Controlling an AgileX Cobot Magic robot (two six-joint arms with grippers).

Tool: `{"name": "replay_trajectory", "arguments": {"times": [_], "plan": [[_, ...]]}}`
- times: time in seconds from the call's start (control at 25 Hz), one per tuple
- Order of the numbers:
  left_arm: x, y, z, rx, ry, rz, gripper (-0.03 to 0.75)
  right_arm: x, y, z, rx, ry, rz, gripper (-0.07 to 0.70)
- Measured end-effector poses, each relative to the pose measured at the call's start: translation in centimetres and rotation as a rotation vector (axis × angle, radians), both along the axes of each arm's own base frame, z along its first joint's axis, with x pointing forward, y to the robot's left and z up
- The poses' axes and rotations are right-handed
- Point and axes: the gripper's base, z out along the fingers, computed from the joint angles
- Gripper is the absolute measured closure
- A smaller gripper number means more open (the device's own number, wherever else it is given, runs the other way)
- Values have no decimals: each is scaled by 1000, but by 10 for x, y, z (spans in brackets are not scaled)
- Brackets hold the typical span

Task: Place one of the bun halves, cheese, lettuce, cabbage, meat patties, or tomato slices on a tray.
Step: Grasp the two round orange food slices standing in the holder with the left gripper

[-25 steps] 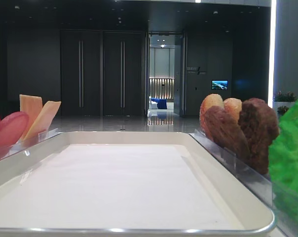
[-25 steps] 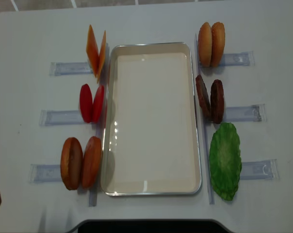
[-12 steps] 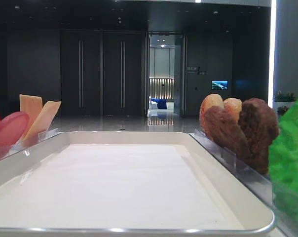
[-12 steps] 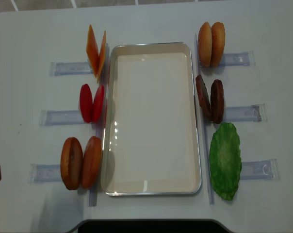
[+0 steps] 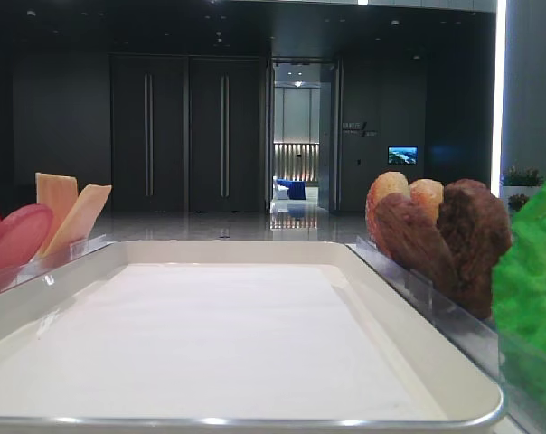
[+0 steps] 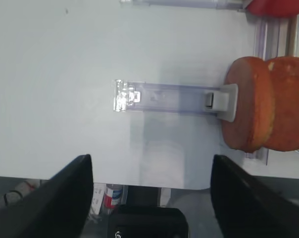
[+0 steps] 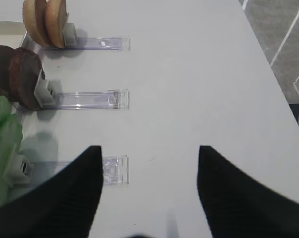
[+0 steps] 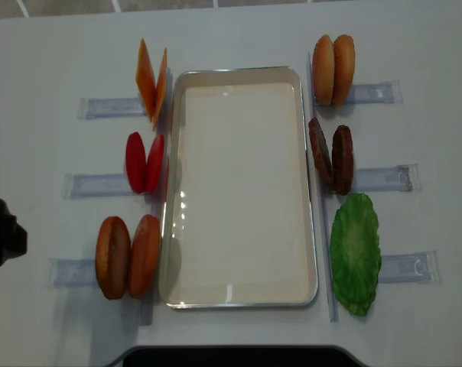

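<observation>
**Lining up on the near-left buns**

I am hovering my left gripper (image 6: 148,198) with its fingers spread wide and empty over the bare table, just left of the clear holder (image 6: 172,96) that props the near-left bun halves (image 6: 266,110) on edge. The white tray (image 8: 172,183) is lying in the middle with nothing on it. Cheese (image 8: 152,80) and tomato slices (image 8: 144,162) are standing farther along its left side; meat patties (image 8: 332,157) and lettuce (image 8: 355,253) are on its right. My right gripper (image 7: 148,198) is also waiting open, well right of the lettuce. To do this well, I should be straddling a single bun half squarely, though how tightly the two press together is hard to judge from here.
</observation>
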Motion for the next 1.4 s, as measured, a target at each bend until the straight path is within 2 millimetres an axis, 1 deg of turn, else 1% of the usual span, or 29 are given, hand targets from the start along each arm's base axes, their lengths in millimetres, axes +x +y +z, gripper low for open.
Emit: {"name": "replay_trajectory", "arguments": {"times": [0.2,0.56,1.04,1.4], "plan": [[19,1,-15,-7,97,10,160,0,0,0,0,0,0,227],[33,-2,-23,-43,107,25,160,0,0,0,0,0,0,227],[36,-4,-26,-84,125,65,161,0,0,0,0,0,0,227],[37,-9,-26,-129,123,21,179,0,0,0,0,0,0,227]]}}
